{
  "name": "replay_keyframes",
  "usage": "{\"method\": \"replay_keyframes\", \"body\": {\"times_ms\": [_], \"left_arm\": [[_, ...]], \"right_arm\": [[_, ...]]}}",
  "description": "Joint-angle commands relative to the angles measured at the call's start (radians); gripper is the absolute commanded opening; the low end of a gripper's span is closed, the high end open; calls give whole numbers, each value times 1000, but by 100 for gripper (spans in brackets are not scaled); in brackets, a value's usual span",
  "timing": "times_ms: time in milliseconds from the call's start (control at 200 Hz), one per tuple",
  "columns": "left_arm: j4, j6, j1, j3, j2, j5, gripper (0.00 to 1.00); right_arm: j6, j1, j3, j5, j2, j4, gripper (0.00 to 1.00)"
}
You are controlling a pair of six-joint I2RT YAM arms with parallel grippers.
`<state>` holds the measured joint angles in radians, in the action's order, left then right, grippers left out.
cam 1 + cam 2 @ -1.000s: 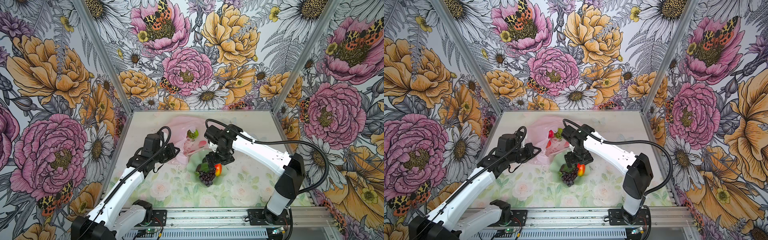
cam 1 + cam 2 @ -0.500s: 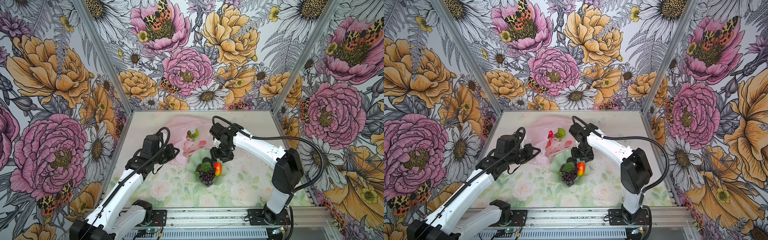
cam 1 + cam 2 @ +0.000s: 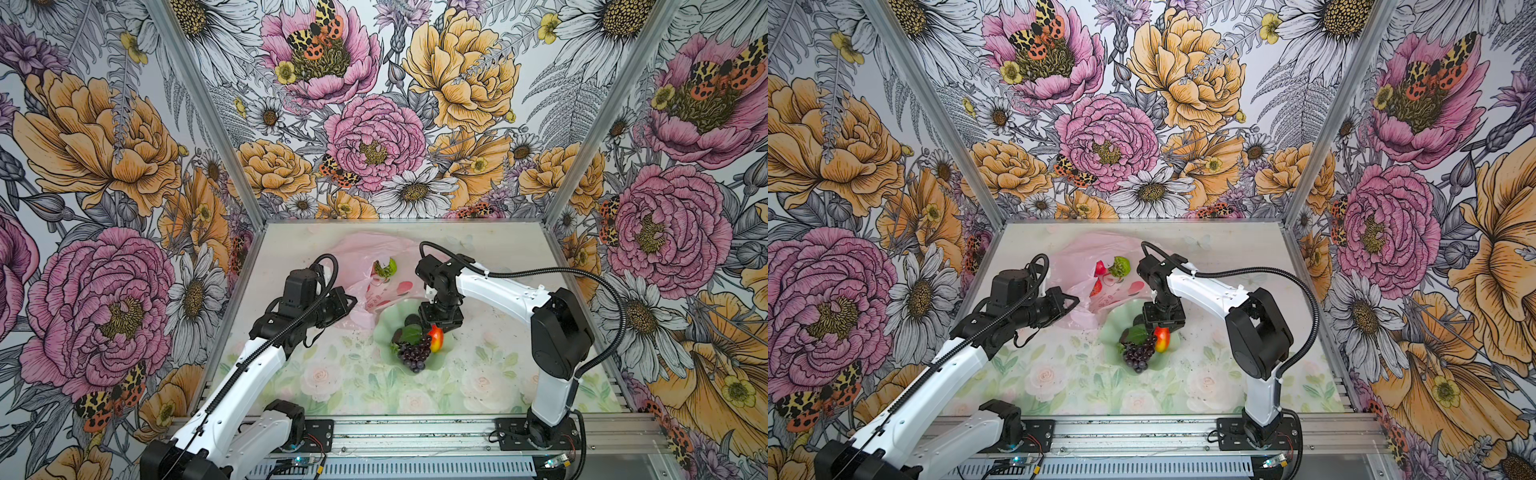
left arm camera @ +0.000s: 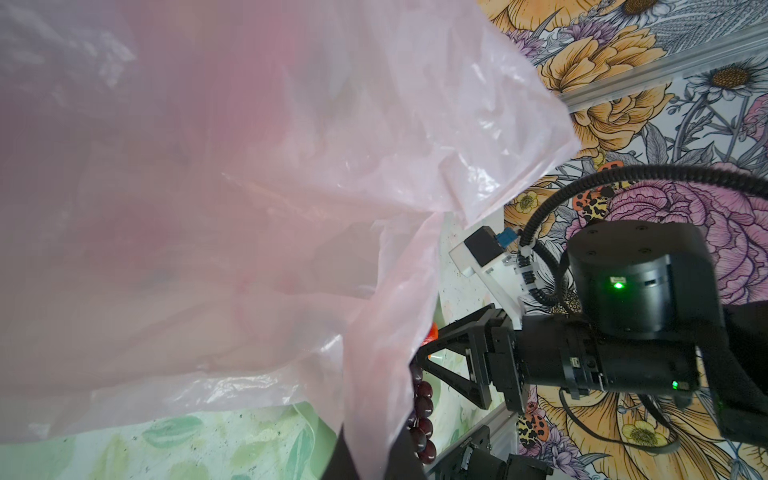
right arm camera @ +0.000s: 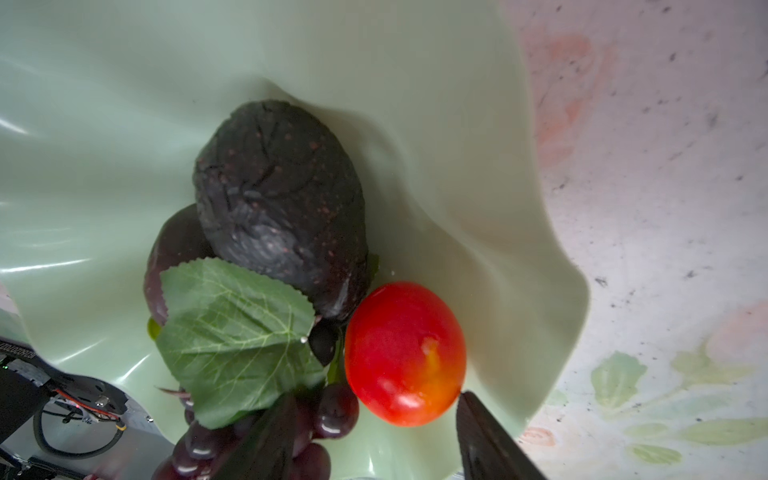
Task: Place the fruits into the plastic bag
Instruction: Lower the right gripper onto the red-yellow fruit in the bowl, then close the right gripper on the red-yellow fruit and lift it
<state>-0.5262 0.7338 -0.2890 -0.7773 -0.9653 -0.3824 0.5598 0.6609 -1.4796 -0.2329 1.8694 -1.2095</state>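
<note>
**Fruits [image 3: 409, 347] partly bagged, the next pick being lined up**

The tabletop [image 3: 340, 384] carries everything. The plastic bag [image 3: 361, 249] is spread toward its far side, and the pale green dish [image 3: 384, 324] sits just in front, with the bag's edge lapping the dish's rim.

The left hand [image 3: 352, 300] is pinched together on the bag's near edge. In the left wrist view the pink film drapes away from its tips. It seems to be holding the mouth raised and open toward the dish, which gives each fruit a short way in.

The right hand [image 5: 376, 398] hangs low over the dish with its jaws apart and nothing clamped between them. One tip is over the grape bunch [image 3: 411, 356] and the other sits at the outer flank of the orange-red fruit [image 5: 405, 353]. My judgement is that it is squaring up to close on that fruit, which lies at the open side of the pile, clear of the leaf [image 5: 237, 332].

Also in the dish, the blackish lump [image 5: 282, 208] leans on a dark plum-like fruit [image 5: 174, 249] and touches the orange-red one.

At the bag's mouth lie the bumpy green fruit [image 3: 385, 267] and, beside it, a glossy red piece [image 3: 1099, 268]. A pink-red patch [image 3: 404, 286] shows at the film, and I cannot tell whether it is fruit or print.
</note>
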Motion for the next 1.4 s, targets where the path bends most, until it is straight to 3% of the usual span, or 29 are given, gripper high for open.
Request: {"method": "replay_keyframes", "body": {"times_ms": [0,355,510,645,710,1036,1396], "left_arm": [[-9,-20,17,-15,-7,-29,0],[-14,-24,31,2,8,-46,0],[-18,-26,37,6,19,-53,0],[-19,-24,40,14,25,-55,0],[-19,-24,41,16,29,-55,0],[-18,-11,43,30,46,-52,0],[-19,-7,40,13,31,-45,0]], "right_arm": [[9,-6,3,3,22,27,63],[32,-6,-3,36,53,31,62],[43,0,6,59,57,31,73],[45,9,11,64,72,32,73],[47,13,14,66,76,36,70],[57,14,16,82,62,52,31],[69,8,-16,117,-36,45,21]]}}
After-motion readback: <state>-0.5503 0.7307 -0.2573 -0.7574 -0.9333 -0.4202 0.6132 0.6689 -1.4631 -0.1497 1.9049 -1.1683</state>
